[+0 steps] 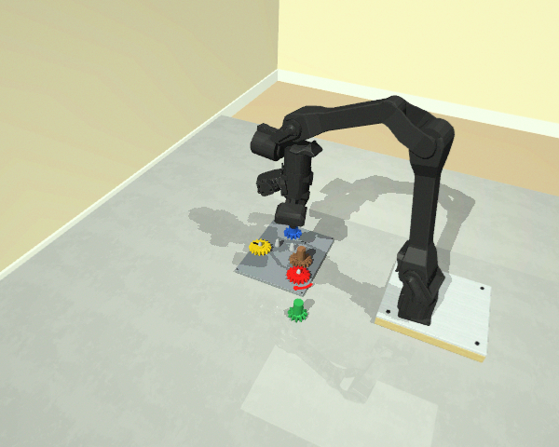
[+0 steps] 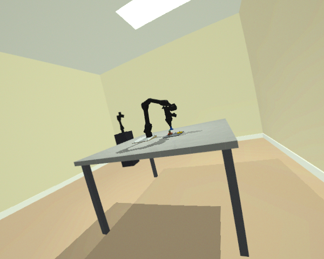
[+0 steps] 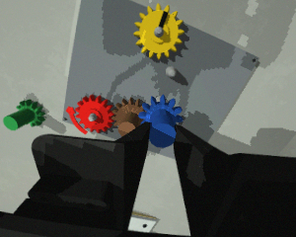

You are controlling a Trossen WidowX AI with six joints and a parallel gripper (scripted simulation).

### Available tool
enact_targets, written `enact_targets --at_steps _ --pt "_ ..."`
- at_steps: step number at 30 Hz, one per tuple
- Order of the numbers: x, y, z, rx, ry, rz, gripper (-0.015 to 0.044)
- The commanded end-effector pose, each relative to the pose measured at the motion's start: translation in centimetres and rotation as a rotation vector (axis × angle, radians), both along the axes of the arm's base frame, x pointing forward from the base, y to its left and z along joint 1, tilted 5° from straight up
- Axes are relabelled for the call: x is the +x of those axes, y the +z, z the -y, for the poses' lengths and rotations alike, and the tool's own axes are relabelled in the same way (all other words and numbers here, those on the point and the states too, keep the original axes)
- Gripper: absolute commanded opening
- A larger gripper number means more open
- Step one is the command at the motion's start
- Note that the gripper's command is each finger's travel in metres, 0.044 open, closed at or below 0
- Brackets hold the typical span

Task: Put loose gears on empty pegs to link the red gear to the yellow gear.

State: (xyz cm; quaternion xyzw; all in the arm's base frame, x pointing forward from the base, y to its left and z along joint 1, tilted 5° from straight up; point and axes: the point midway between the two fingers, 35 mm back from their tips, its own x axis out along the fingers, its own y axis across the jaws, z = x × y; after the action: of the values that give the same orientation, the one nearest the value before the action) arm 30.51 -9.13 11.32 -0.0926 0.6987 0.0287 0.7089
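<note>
While you watched from the top, your gripper (image 1: 293, 226) (image 2: 170, 127) (image 3: 161, 128) stood over the grey board (image 1: 270, 269) (image 2: 167, 136) (image 3: 91, 59), closed to a narrow gap on the blue gear (image 1: 293, 234) (image 2: 171, 129) (image 3: 162, 116). You saw the yellow gear (image 1: 260, 250) (image 2: 180, 132) (image 3: 154, 41) on the board's left, the brown gear (image 1: 300, 261) (image 3: 129, 111) just beyond the red gear (image 1: 298, 277) (image 3: 101, 111) at the near right, and the green gear (image 1: 297, 311) (image 3: 22, 117) upright off the near edge. Two bare pegs showed between yellow and brown.

Exterior: you had the blue gear above the board, apart from it.

Wrist: your fingertips pinched its handle; brown lay between red and blue in view. Whether brown sat fully flat, you could not tell.
</note>
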Motion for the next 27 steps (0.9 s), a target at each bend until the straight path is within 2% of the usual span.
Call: enact_targets --at_steps 1,20,27 --pt "-0.01 0.06 0.09 -0.003 -0.111 0.009 0.0000" --pt "-0.01 0.12 0.10 0.009 -0.659 0.059 0.0000" --pt "-0.01 0.12 0.10 0.010 -0.678 0.061 0.0000"
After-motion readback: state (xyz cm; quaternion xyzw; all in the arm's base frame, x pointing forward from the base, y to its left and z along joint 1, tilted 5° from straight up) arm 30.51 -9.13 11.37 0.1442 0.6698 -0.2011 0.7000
